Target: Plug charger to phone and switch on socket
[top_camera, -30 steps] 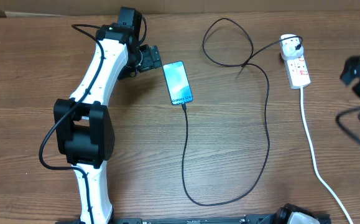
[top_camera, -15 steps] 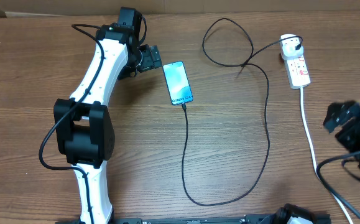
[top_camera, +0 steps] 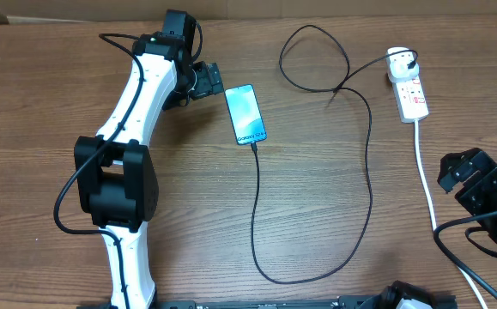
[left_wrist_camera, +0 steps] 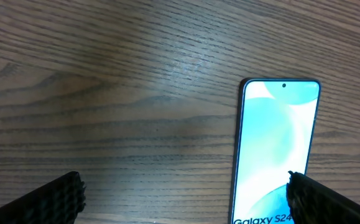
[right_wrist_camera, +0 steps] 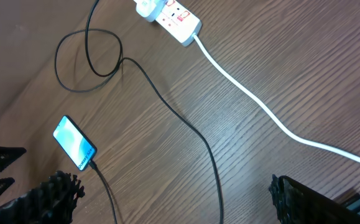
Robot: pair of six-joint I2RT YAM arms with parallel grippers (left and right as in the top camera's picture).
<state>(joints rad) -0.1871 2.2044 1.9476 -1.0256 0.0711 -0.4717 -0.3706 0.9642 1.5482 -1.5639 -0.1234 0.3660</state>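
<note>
The phone (top_camera: 245,114) lies on the wooden table with its light-blue screen glowing; it also shows in the left wrist view (left_wrist_camera: 273,149) and the right wrist view (right_wrist_camera: 74,142). The black charger cable (top_camera: 368,163) runs from the phone's near end in a long loop to its plug in the white socket (top_camera: 409,88), also seen in the right wrist view (right_wrist_camera: 173,15). My left gripper (top_camera: 209,80) is open and empty just left of the phone's far end. My right gripper (top_camera: 458,167) is open and empty, raised at the right edge, well in front of the socket.
The socket's thick white cord (top_camera: 428,197) runs toward the front right corner, passing beside my right gripper. The black cable makes a small loop (top_camera: 315,58) behind the phone and a wide loop (top_camera: 317,266) at the front middle.
My right arm has pulled back from beside the socket toward the front right edge. The left arm, phone and cable have not moved.
</note>
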